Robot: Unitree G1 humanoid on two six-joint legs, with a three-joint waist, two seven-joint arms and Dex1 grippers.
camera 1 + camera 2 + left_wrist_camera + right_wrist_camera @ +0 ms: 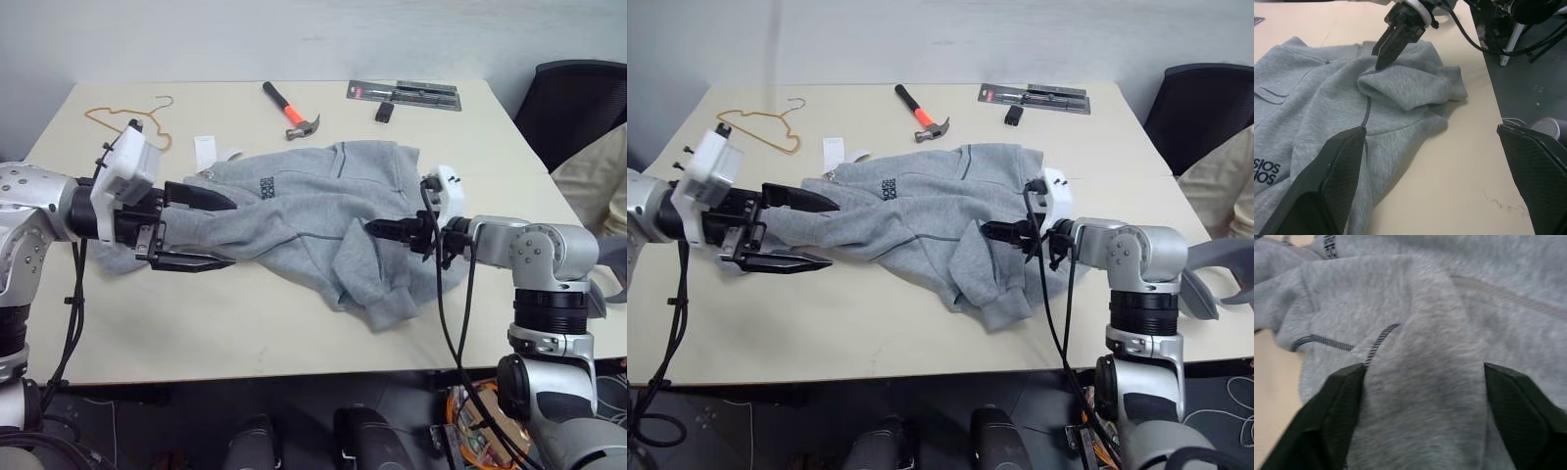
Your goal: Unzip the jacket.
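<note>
The jacket (pixel 313 220) is spread crumpled on the counter (pixel 245 323); left gripper (pixel 201 230) fingers are held spread, right gripper (pixel 377 230) fingers are parted around a fabric fold

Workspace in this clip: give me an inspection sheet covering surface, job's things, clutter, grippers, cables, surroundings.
Surface: pale beige table, bare along the near edge.
Job's things: grey jacket lies crumpled mid-table, logo up; zipper state cannot be told.
Clutter: hammer with orange grip, wire hanger, packaged tool, small black item, white paper tag, all behind the jacket.
Grippers: left gripper open wide at the jacket's left edge, holding nothing; right gripper at a fabric fold that lies between its parted fingers, grip unclear.
Cables: black cables hang from the right arm; more hang under the left arm.
Surroundings: black chair at far right, grey wall behind.
</note>
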